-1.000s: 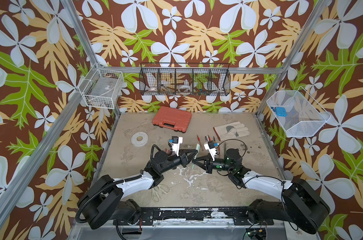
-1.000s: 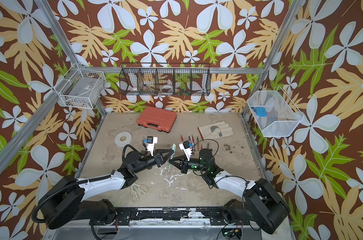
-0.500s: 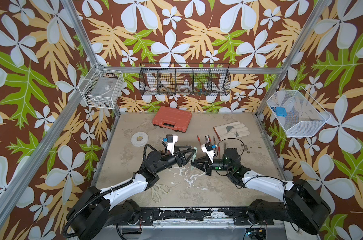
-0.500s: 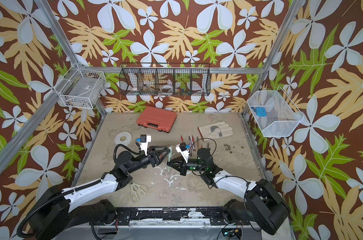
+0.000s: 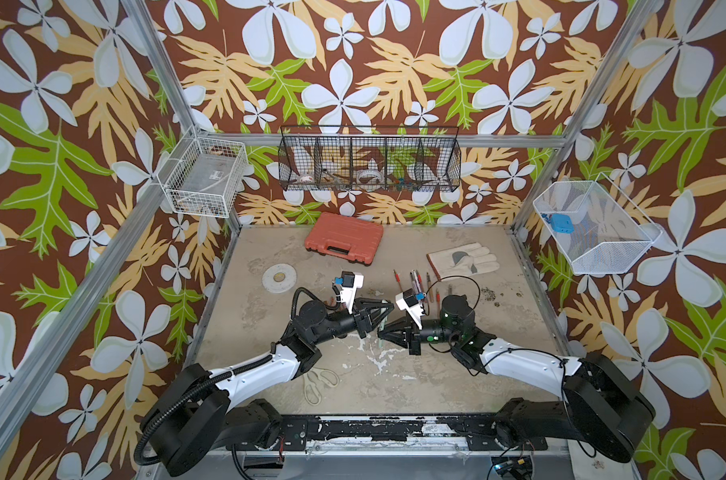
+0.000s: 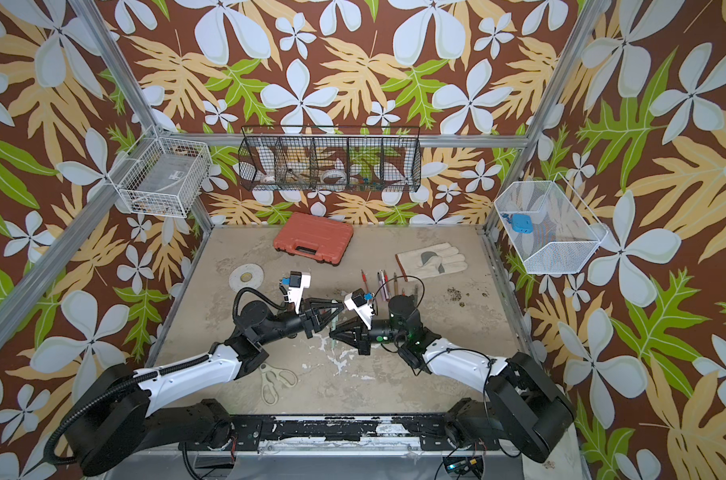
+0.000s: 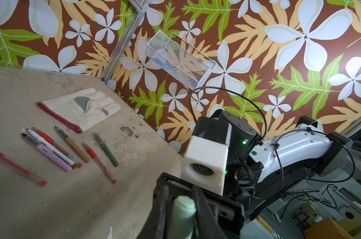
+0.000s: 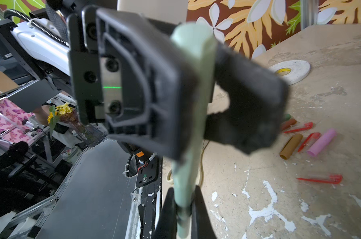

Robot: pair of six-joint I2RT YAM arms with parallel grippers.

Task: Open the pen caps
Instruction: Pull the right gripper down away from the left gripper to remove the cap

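A pale green pen (image 8: pixel 193 72) is held off the table between both grippers near the table's middle. My left gripper (image 7: pixel 180 198) is shut on its thicker capped end, the pale green pen cap (image 7: pixel 183 209). My right gripper (image 8: pixel 182 192) is shut on the thinner body below. In both top views the left gripper (image 5: pixel 385 312) and the right gripper (image 5: pixel 382 331) meet tip to tip. Loose pen caps lie on the table: a pink one (image 8: pixel 322 141), a brown one (image 8: pixel 290 145) and red ones (image 8: pixel 320 179). Several uncapped pens (image 7: pixel 51 153) lie in a row.
An orange case (image 5: pixel 344 239) sits at the back, a white work glove (image 5: pixel 463 259) at the back right beside the pens (image 5: pixel 413 280). A white tape roll (image 5: pixel 279 277) lies left. White-handled scissors (image 5: pixel 317 384) lie under the left arm. Wire baskets (image 5: pixel 369 160) hang on the walls.
My left gripper opened briefly and closed again on the pale green pen's capped end. Both grippers shifted slightly left. The right gripper kept hold of the pen.
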